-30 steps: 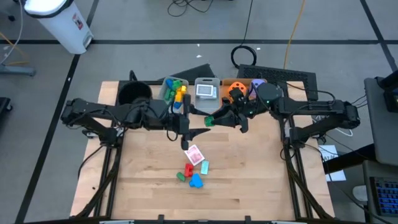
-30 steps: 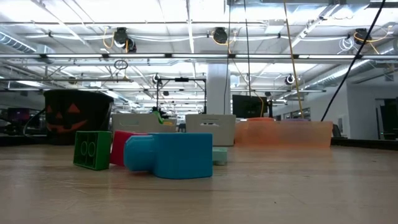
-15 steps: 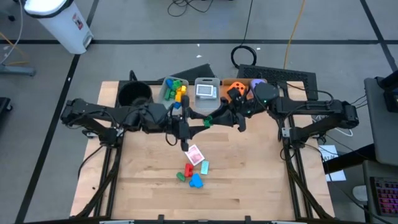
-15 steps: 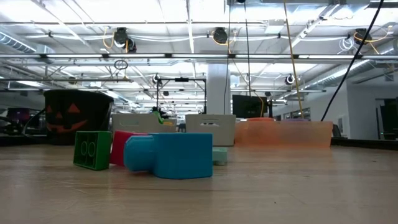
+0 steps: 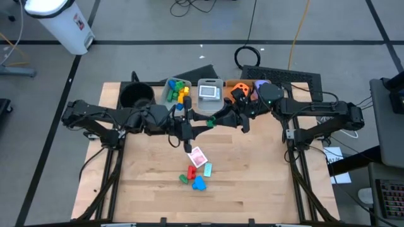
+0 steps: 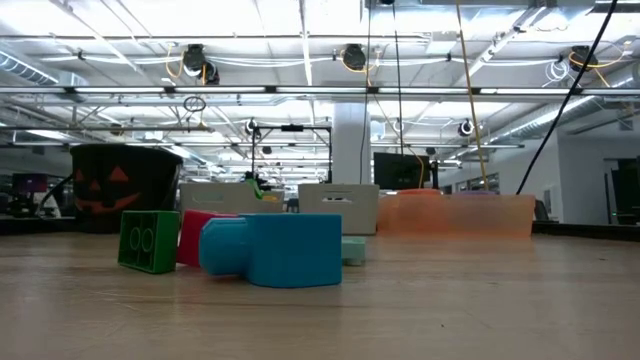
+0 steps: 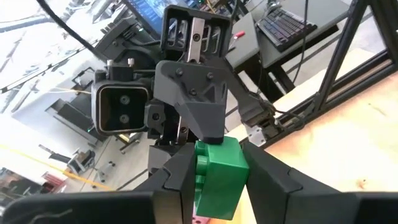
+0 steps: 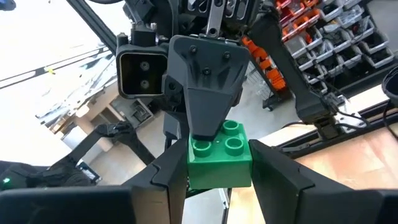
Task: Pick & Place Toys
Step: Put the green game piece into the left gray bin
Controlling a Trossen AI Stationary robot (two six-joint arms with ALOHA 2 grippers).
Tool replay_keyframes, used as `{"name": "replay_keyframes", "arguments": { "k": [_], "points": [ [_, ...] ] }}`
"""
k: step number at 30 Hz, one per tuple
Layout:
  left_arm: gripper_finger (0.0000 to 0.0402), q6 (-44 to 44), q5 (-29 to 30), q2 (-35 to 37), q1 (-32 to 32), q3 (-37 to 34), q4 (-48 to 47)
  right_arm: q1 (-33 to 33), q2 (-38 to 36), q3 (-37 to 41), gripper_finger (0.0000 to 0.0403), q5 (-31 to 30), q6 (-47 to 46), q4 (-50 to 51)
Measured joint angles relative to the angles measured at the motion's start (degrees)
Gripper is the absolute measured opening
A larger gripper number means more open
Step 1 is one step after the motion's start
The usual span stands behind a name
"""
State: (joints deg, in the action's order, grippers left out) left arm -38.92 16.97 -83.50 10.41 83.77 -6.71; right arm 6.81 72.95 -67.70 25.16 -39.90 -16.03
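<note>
Above mid-table, the left gripper point(image 5: 203, 125) and right gripper point(image 5: 216, 121) meet, both narrowly clamped on one green block point(image 5: 212, 122) (other toys point(image 5: 196, 171) lie nearer the front edge), with bare wood all round.

— That table point(image 5: 252, 170) is pale wood, isn't it? Matt, with fine grain and joints between the boards.

— Yes. The green block point(image 8: 219, 155) up between the two grippers is smooth plastic, slightly glossy on its studs.

— The fingers point(image 8: 283, 180) round it look like matt black plastic, faintly textured.

— Down on the wood, the blue block point(image 6: 285, 250) and the small green block point(image 6: 148, 240) are the same smooth plastic, with a soft sheen.

— The bins point(image 5: 209, 90) at the back look like grey and orange plastic, and the playing card point(image 5: 197, 156) looks like glossy paper.

— The black pot point(image 6: 122, 187) looks dull, not shiny.
</note>
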Motion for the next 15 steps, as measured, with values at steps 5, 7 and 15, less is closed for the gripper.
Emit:
{"name": "replay_keyframes", "arguments": {
  "k": [5,7,15],
  "points": [
    [0.0106,0.4,4.1,0.0,1.1,0.0,0.1,0.0,0.0,0.0,0.0178,-3.6,0.6,-0.2],
    [0.0106,0.5,4.7,0.0,1.6,0.0,0.1,0.0,0.0,0.0,0.0192,-4.2,0.7,-0.7],
    [0.0106,0.3,10.3,1.6,3.4,0.0,-4.1,2.3,-0.8,0.0,0.0218,-4.0,0.1,-5.3]
  ]
}}
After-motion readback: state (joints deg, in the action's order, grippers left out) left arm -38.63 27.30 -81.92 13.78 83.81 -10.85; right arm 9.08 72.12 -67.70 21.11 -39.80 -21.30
